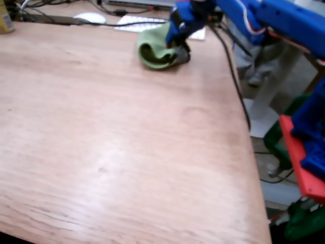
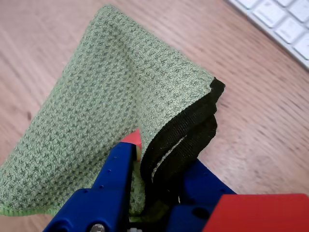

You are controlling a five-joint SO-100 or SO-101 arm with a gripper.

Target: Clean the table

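The table [image 1: 117,147] fills the fixed view, bare wood ready for wiping. The green cloth [image 1: 155,48] lies bunched at its far edge, pinched in the gripper [image 2: 140,159], whose jaws clamp its folded black hem for dragging.

On my feed the table [image 1: 111,152] reads light reddish-brown w/ fine wood grain, paler glare patch mid-board. Cloth [image 2: 101,96] is light green, waffle-weave texture, w/ a black edge band on the folded side. Gripper [image 2: 145,159] is bright blue plastic; one finger [image 2: 133,139] has a red-pink tip. A red block [image 2: 260,212] sits bottom right in the wrist view. Keyboard [image 2: 285,24] is white w/ white keys. In the fixed view the arm [image 1: 274,18] is blue too, cables [image 1: 234,76] black, mouse [image 1: 90,18] white, and at right a red plate [image 1: 299,162] over green parts [image 1: 304,221].
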